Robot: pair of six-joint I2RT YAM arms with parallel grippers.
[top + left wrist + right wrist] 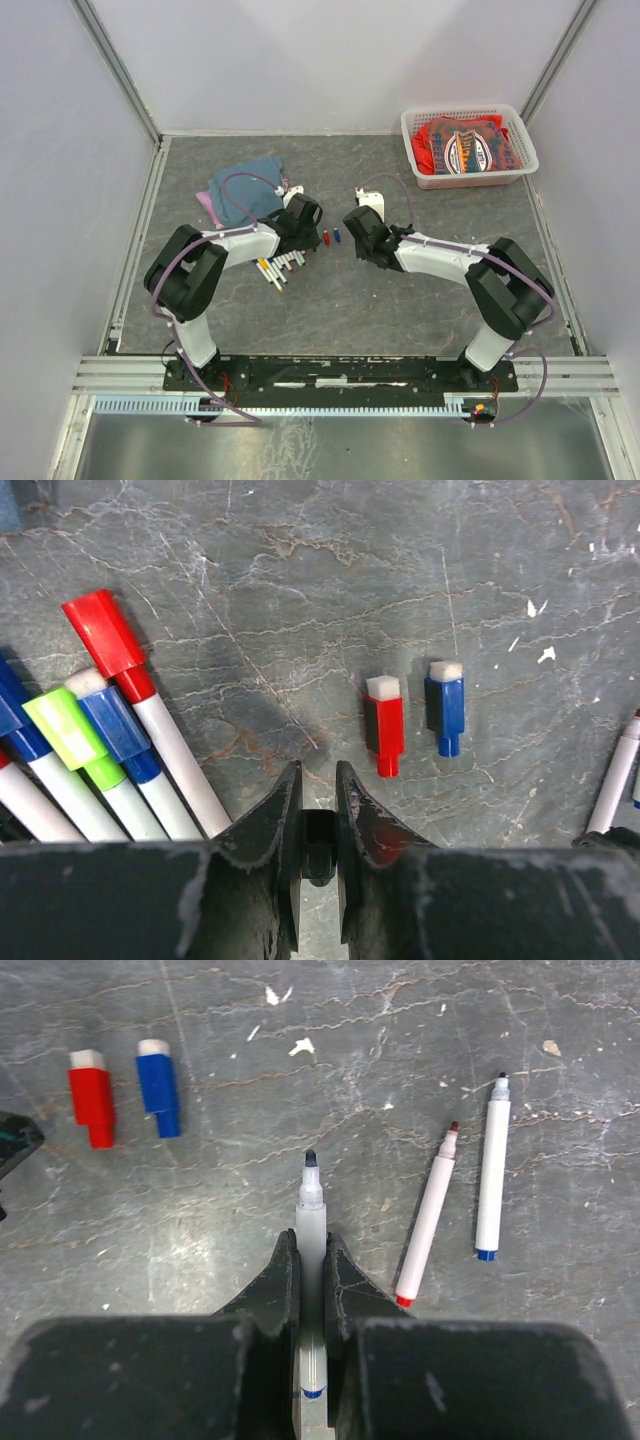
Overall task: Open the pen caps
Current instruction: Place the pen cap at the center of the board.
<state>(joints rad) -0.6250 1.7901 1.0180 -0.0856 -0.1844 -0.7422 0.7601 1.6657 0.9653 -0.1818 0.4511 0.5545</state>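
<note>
A loose red cap [384, 725] and a loose blue cap [446, 708] lie side by side on the table between the arms, also in the top view [326, 238] and the right wrist view [92, 1097]. My left gripper [318, 780] is shut on a small dark cap [319, 840] held deep between its jaws. My right gripper [311, 1250] is shut on a white pen barrel [310, 1210], uncapped, with a dark tip pointing forward. Several capped pens [105, 632] with red, green and blue caps lie left of my left gripper.
Two uncapped pens, one red-tipped [428, 1230] and one dark-tipped [492, 1170], lie right of my right gripper. A blue cloth pouch [245, 195] lies behind the left arm. A white basket [520, 140] with red packets stands at the back right.
</note>
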